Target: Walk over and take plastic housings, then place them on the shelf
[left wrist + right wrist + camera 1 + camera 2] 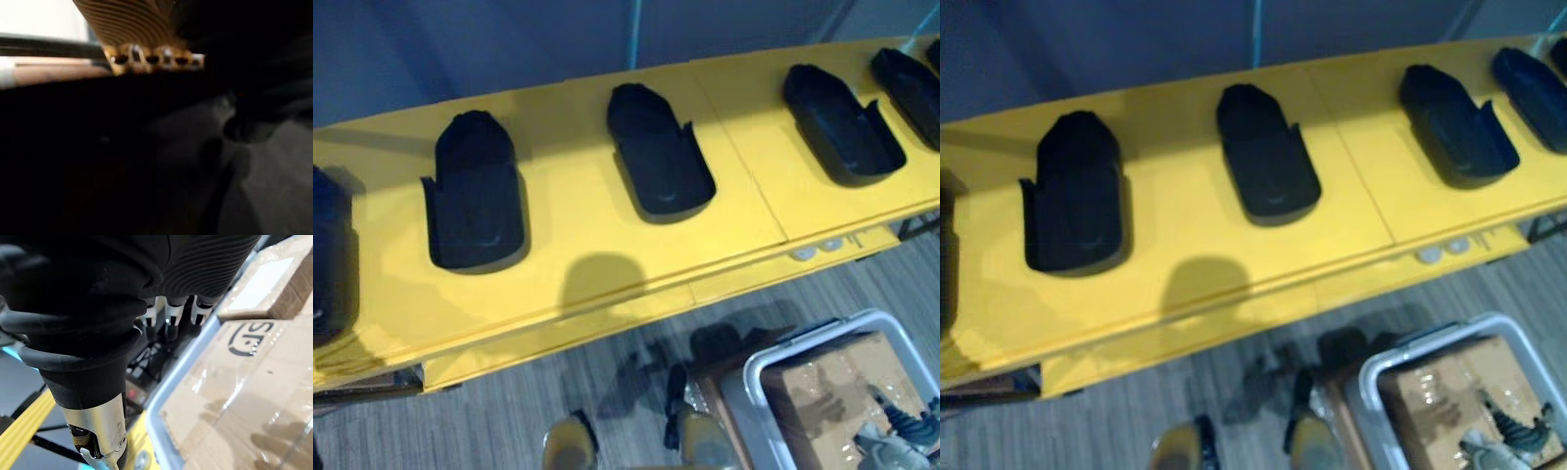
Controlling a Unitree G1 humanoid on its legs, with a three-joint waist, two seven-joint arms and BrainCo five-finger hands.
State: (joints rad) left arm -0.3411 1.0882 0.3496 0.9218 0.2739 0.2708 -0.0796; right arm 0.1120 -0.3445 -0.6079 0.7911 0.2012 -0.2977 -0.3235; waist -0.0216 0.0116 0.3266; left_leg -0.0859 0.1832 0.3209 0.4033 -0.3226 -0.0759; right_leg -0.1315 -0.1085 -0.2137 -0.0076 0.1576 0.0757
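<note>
Black plastic housings [477, 191] on yellow shelf [570, 186]

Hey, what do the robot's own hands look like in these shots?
The right hand has a dark ribbed cover over its back. The cover runs into a black, bellows-like rubber sleeve with rounded folds, which ends in a silver metal piece. The left hand shows the same fine ribbing on its cover.

Dark printed letters beside a curved line on the cardboard box [254, 391].
</note>
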